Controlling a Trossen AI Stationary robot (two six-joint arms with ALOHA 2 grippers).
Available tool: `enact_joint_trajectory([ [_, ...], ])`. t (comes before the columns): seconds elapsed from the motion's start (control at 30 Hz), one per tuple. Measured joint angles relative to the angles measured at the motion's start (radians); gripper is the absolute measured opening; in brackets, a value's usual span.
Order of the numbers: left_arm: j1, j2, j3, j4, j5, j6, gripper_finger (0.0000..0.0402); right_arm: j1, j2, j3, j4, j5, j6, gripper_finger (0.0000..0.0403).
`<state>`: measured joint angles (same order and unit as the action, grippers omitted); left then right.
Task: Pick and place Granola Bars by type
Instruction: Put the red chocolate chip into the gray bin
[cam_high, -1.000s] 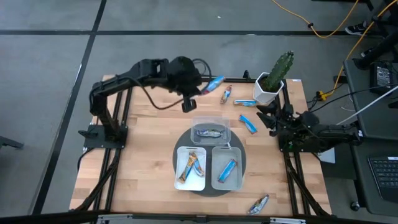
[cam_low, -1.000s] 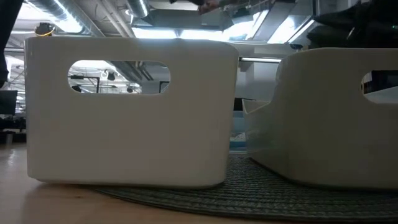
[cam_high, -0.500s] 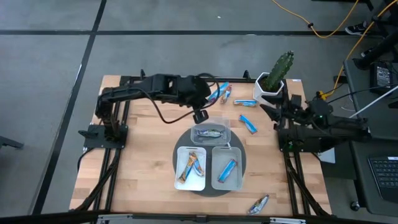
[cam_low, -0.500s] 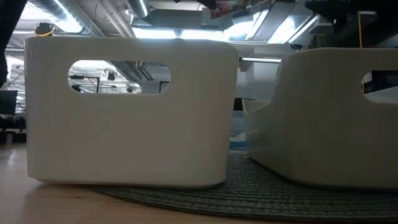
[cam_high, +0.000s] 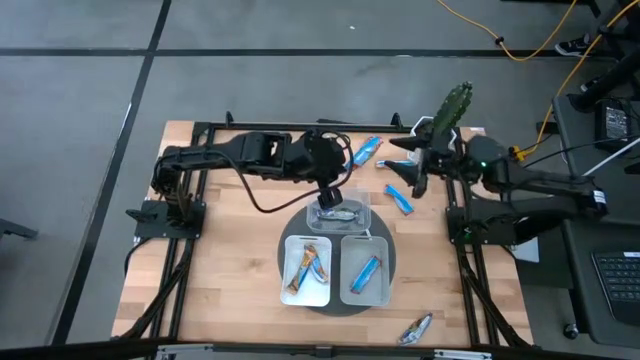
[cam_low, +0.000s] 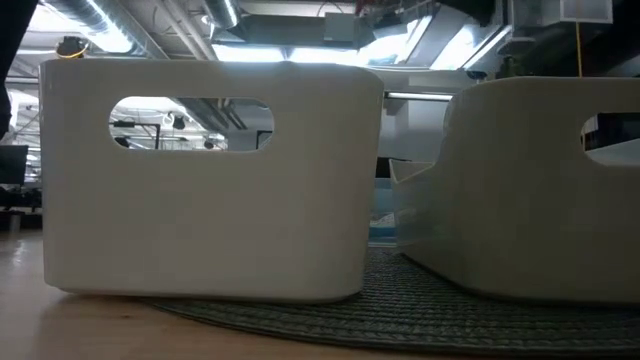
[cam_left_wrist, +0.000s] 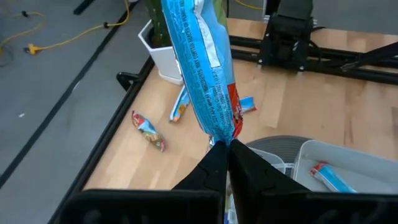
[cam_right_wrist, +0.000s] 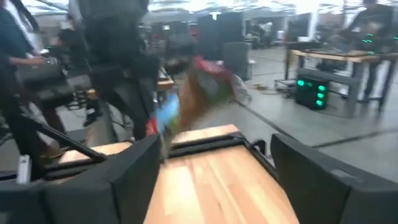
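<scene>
The left pincer (cam_left_wrist: 225, 149) is clenched on one end of a blue bar (cam_left_wrist: 204, 71), which stands up from its fingertips; in the high view this pincer (cam_high: 333, 196) hangs over the clear tray (cam_high: 340, 213) that already holds a silver bar (cam_high: 338, 214). The two white trays below hold an orange-blue pair (cam_high: 309, 265) and a blue bar (cam_high: 365, 272). Loose bars lie on the bench (cam_high: 240, 260): blue ones (cam_high: 400, 199) near the right pincer (cam_high: 416, 166), whose fingers are spread and released above the bench, and a silver one (cam_high: 416, 327) at the front edge.
</scene>
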<state>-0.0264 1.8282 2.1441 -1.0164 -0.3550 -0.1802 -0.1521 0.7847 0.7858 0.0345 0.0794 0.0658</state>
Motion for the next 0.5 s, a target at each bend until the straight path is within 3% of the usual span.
enact_joint_trajectory([
  [0.2,0.001,0.000,0.000,0.000,-0.012,0.001,0.0003,-0.030,0.145,0.123,-0.002,-0.132,-0.024,0.0312],
  [0.5,0.000,0.000,0.000,-0.005,-0.009,0.024,0.0002,-0.036,0.252,0.194,0.004,-0.158,-0.049,0.0302],
])
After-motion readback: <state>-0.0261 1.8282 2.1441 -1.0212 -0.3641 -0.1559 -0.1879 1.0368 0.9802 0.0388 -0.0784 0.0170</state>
